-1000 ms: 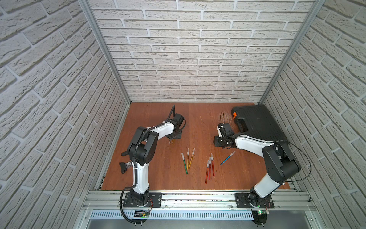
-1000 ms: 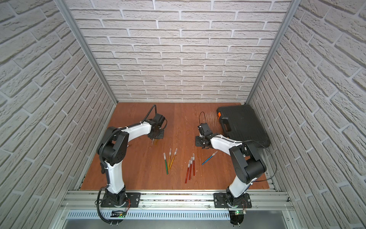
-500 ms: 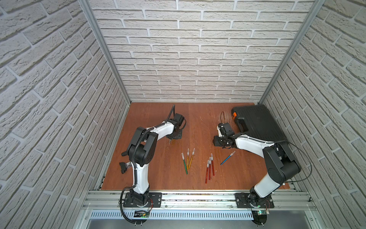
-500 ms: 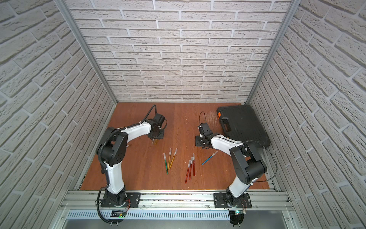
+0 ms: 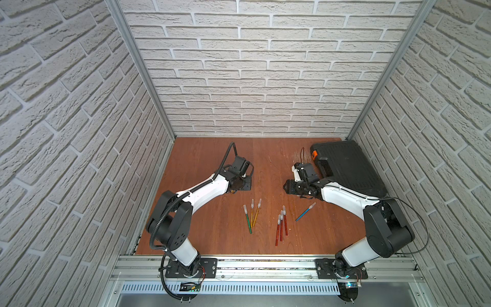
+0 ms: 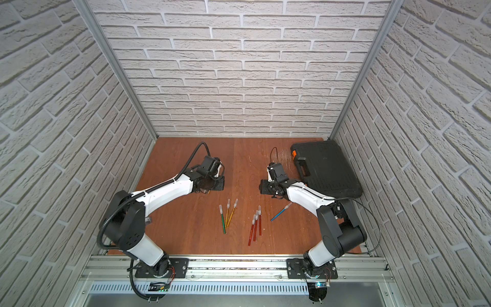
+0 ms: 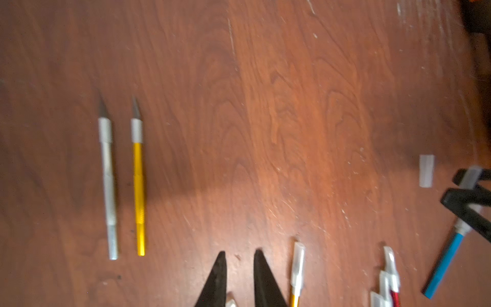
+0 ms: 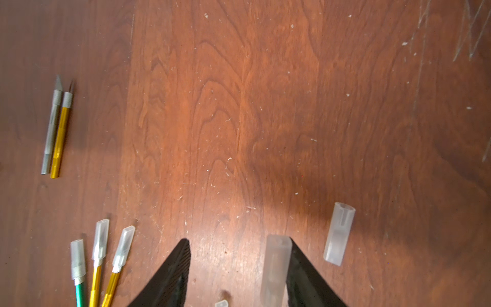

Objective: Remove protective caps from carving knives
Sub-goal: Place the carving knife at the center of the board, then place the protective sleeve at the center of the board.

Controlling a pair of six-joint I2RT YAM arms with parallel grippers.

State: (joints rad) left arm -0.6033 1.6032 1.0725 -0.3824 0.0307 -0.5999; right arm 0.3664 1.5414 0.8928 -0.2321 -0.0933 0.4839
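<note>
Two uncapped carving knives, one silver (image 7: 109, 186) and one gold (image 7: 139, 186), lie side by side ahead of my left gripper (image 7: 240, 252), whose jaws stand a narrow gap apart with nothing between them. My right gripper (image 8: 238, 240) is about half open. A protective cap (image 8: 276, 265) leans against the inside of one of its fingers. Another loose cap (image 8: 338, 234) lies on the table beside it. Capped knives lie nearer the front: a green and two gold ones (image 5: 251, 215), three red ones (image 5: 281, 226) and a blue one (image 5: 305, 211).
A closed black tool case (image 5: 345, 164) lies at the back right, just behind the right gripper (image 5: 288, 186). Brick walls enclose the brown wooden table (image 5: 207, 159) on three sides. The left gripper (image 5: 240, 183) hovers over the table left of centre.
The right gripper's jaws have spread wider, and the cap now touches only one finger. The left gripper has risen and moved sideways, while the right one has risen slightly.
</note>
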